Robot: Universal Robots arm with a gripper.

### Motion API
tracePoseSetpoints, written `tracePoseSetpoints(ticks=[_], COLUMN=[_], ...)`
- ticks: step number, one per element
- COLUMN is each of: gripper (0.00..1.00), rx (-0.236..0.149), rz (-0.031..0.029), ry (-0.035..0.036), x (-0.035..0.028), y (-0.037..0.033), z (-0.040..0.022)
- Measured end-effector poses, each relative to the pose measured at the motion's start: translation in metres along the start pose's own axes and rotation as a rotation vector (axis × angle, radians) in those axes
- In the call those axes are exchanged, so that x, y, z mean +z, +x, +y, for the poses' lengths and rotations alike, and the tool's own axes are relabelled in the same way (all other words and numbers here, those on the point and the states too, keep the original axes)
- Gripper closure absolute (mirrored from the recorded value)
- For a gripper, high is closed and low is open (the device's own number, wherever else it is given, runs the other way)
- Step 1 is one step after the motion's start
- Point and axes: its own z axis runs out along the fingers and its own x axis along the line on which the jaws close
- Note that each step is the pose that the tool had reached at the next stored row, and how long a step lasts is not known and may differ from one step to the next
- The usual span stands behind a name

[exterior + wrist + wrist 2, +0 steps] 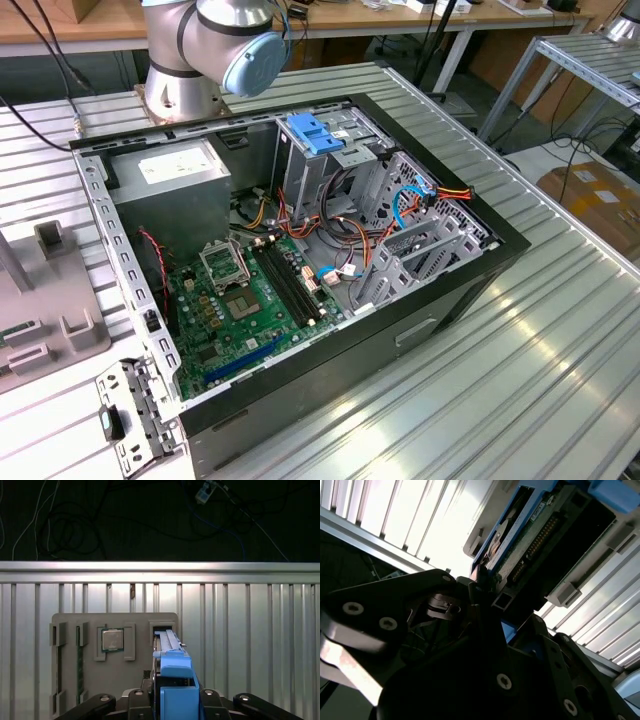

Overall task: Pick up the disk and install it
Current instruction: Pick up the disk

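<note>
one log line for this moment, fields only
phase: pick up | gripper: holding disk | disk: raised above grey holder tray | pc case: open

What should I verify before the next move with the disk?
1. Disk centred in the tool: ok, in the first wrist view.
2. Firm hold on the disk: likely ok, the disk is lifted.
3. Disk free of the grey holder: ok, it is raised above the holder.
4. Computer case open: ok, side panel off.
5. Drive cage free: cannot tell; a blue bracket sits on top.
6. Cables clear of the cage: likely not ok, they loop beside it.
</note>
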Motion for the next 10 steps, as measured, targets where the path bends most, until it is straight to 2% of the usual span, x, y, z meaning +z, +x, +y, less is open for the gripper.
tracePoseSetpoints(ticks=[10], gripper=[0.63], rx=[0.0], rz=[0.0], ry=[-0.0001], x=[-0.0034], y=[-0.0001], z=[0.0002])
